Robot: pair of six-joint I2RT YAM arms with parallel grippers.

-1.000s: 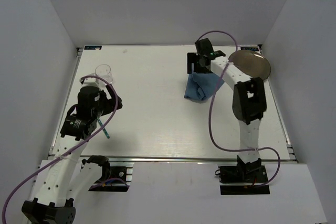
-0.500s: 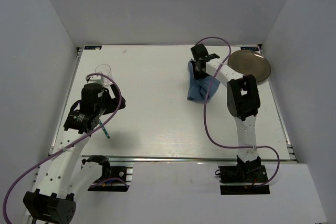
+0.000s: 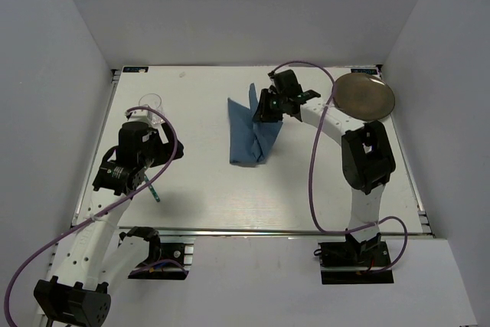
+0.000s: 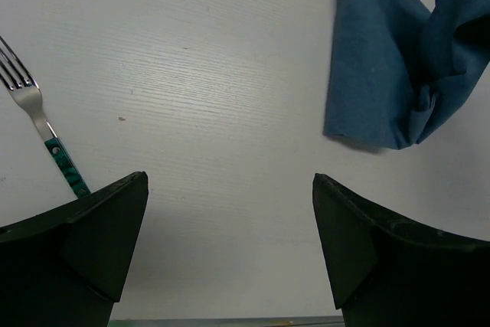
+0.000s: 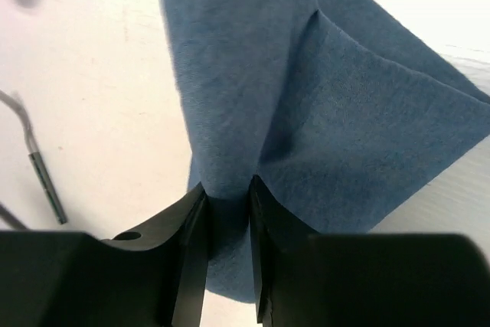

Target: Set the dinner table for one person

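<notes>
The blue cloth (image 3: pixel 246 132) hangs in folds from my right gripper (image 3: pixel 264 105) over the middle back of the white dinner table (image 3: pixel 214 197), its lower end on the surface. In the right wrist view the gripper (image 5: pixel 227 189) is shut on a bunched fold of the cloth (image 5: pixel 329 97). My left gripper (image 3: pixel 162 149) is open at the left with nothing between its fingers (image 4: pixel 92 227). A green-handled fork (image 3: pixel 153 189) lies just in front of it. The cloth (image 4: pixel 383 74) also shows at the upper right of the left wrist view.
A clear glass (image 3: pixel 151 103) stands at the back left, behind the left arm. A dark round plate (image 3: pixel 366 96) lies in the back right corner. White walls enclose the table on three sides, and a metal rail (image 3: pixel 253 231) runs along the front edge.
My right gripper closed on the blue cloth, lifted it and carried it left towards the table's middle, so it now hangs stretched out. The left arm shifted slightly, then held still.
</notes>
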